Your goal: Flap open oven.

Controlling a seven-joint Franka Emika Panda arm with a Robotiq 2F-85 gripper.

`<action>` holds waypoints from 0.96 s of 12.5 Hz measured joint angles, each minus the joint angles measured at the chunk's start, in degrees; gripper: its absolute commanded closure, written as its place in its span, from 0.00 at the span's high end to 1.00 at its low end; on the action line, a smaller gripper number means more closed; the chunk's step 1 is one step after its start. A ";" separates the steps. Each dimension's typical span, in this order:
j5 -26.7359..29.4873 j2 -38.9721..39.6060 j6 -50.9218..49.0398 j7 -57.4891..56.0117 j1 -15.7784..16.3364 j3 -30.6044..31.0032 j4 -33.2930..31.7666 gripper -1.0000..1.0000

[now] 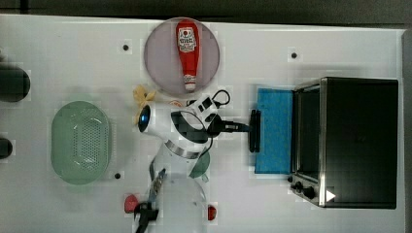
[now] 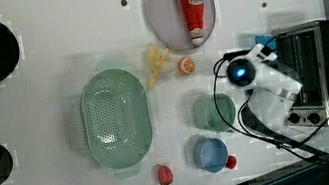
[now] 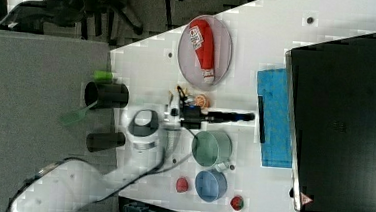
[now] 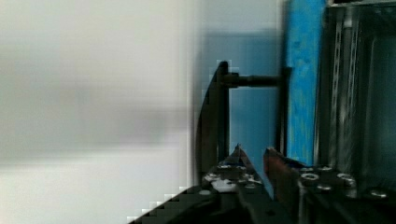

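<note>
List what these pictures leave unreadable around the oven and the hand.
- Oven cavity contents: too dark in the top view, blurred in the wrist view.
- Knob markings: too small in the left view.

The white arm (image 1: 167,131) reached level across toward the top view's right, wrist bent, its black gripper (image 1: 245,127) stretched forward (tips (image 4: 239,156) seen slightly parted in the wrist view), cable looped along the forearm
</note>
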 measured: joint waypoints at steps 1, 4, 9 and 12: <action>5.60 -3.59 -0.08 0.40 -0.07 0.03 0.11 0.17; 23.08 -17.79 -1.20 0.90 -0.13 -1.16 1.45 0.17; 48.92 -38.44 -6.15 0.99 -0.38 -6.53 6.71 0.17; 49.73 -45.48 -12.30 1.07 -1.78 -8.58 7.95 0.17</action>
